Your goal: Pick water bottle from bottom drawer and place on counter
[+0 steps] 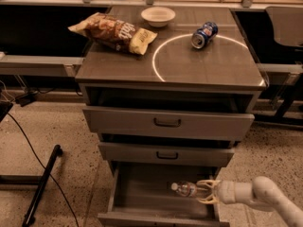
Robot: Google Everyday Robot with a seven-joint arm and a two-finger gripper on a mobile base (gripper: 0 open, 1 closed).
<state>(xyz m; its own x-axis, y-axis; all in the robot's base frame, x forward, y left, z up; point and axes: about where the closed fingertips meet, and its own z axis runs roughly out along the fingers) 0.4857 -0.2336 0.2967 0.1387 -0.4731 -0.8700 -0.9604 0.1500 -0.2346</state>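
Note:
The water bottle [185,188] is held on its side above the open bottom drawer [142,193], white cap pointing left. My gripper [205,192] reaches over the drawer from the right on a white arm. Its pale fingers [206,182] are closed on the bottle's right end. The counter [189,63] with its white circle is above, at the top of the cabinet.
On the counter lie a chip bag [113,32], a white bowl [158,16] and a blue soda can [204,34] on its side. The two upper drawers [166,123] stand slightly pulled out. A black cable and stand [40,186] lie on the floor at left.

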